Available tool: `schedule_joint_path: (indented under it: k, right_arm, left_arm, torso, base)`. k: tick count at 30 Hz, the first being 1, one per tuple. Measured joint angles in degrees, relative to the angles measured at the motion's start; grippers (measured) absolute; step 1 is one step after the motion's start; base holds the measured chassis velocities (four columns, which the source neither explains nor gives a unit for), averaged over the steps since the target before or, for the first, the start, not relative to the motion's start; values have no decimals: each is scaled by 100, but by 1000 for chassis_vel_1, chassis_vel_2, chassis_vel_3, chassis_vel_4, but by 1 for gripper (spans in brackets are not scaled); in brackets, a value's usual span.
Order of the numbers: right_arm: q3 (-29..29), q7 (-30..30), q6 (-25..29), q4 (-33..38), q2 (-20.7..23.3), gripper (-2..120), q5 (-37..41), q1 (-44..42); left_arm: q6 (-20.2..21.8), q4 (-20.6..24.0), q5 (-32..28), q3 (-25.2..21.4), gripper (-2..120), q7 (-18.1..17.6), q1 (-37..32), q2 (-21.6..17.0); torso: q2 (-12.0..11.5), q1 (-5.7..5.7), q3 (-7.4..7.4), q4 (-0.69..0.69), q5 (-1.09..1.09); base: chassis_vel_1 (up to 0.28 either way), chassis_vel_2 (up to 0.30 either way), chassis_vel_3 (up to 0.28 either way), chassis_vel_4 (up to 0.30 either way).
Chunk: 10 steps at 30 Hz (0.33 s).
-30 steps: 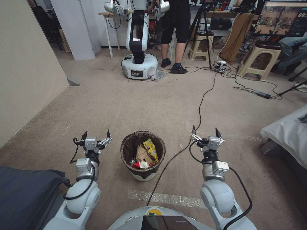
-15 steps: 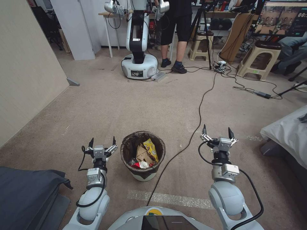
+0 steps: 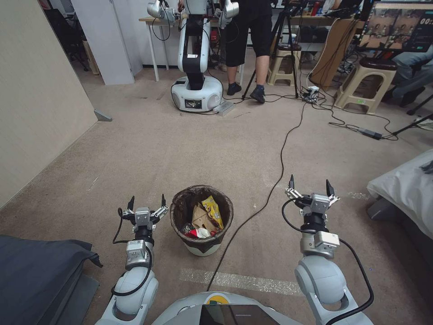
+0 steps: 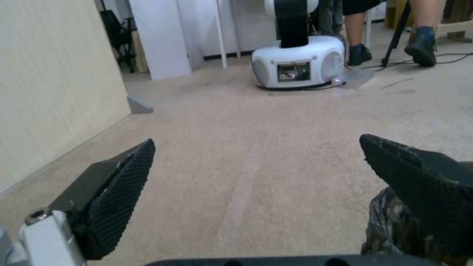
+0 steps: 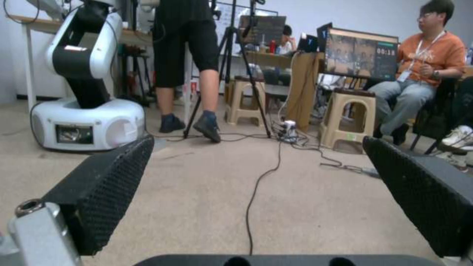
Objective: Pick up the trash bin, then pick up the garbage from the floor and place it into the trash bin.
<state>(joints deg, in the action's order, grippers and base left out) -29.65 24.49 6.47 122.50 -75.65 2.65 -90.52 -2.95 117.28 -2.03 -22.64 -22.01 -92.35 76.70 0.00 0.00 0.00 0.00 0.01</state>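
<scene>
Beige carpet under round bag-lined trash bin (image 3: 201,246), wide-spread left claw (image 3: 147,203) beside.

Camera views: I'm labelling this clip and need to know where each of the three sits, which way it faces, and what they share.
Head view: high on the robot, looking forward and down at the trash bin on the carpet, the left gripper and right gripper flanking it.
Left wrist view: low, facing ahead between open fingers, the bin's liner at its edge.
Right wrist view: low, facing ahead between open fingers.
Shared: the other white robot, in all three.
</scene>
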Motion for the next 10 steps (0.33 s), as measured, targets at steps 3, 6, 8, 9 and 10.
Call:
schedule_joint_path:
  k: [3,6,8,9,10]
  right_arm:
    - [4,2,-5,2,0,100,0,1]
    - [8,3,-12,3,0,100,3,3]
    - [9,3,-12,3,1,100,3,4]
    - [10,4,-13,4,1,100,4,4]
    - [10,4,-13,4,1,100,4,4]
  left_arm:
    - [5,5,-3,0,100,-4,2,-4]
    - [14,11,-15,-1,100,-6,4,-8]
    - [17,12,-19,-2,100,-7,4,-9]
    - [20,13,-23,-2,100,-9,5,-9]
    - [20,13,-23,-2,100,-9,5,-9]
  torso:
    - [0,0,0,0,-1]
    - [0,0,0,0,-1]
    - [0,0,0,0,-1]
    - [0,0,0,0,-1]
    - [0,0,0,0,-1]
  base:
    - [0,0,0,0]
    - [0,0,0,0]
    - [0,0,0,0]
    - [0,0,0,0]
    - [0,0,0,0]
